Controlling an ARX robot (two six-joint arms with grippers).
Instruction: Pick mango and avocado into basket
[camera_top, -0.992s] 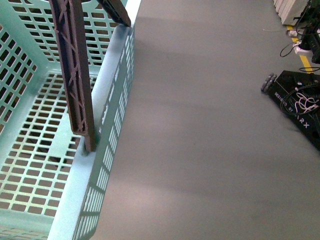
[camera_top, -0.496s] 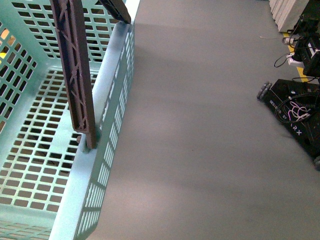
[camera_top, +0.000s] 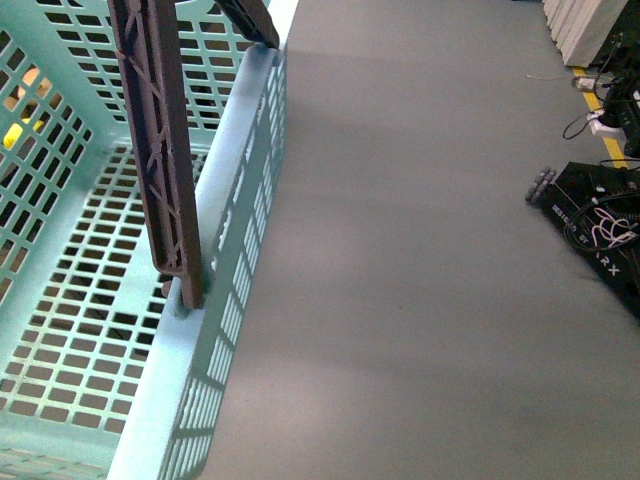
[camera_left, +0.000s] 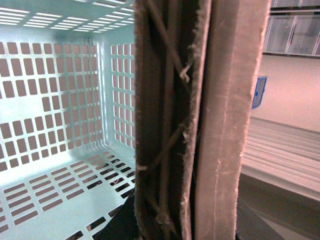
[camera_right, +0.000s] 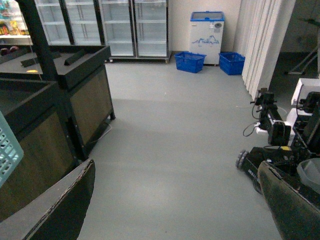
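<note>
**Right end effector** (camera_right: 176, 169): fingers (camera_right: 55, 210) spread wide with nothing between them, above bare floor (camera_right: 170, 150).

**Left end effector:** its dark fingers show on both sides of the brown handle (camera_left: 200, 120) filling its wrist view, closed on it.

**Basket** (camera_top: 240, 190): spans 7 to 11 o'clock of the front view. Its slotted floor is bare wherever it shows.

**Change over the last second:** the basket's rim and handle have slid slightly toward 3 o'clock. A yellow-orange patch (camera_top: 18, 128) has appeared and grown behind the slots at 9 o'clock. The black wheeled base (camera_top: 590, 215) at 3 o'clock has shifted a little.

**Reading:** the robot's body appears to be turning, possibly toward produce. Neither mango nor avocado is identifiable yet, so both picks remain.
</note>
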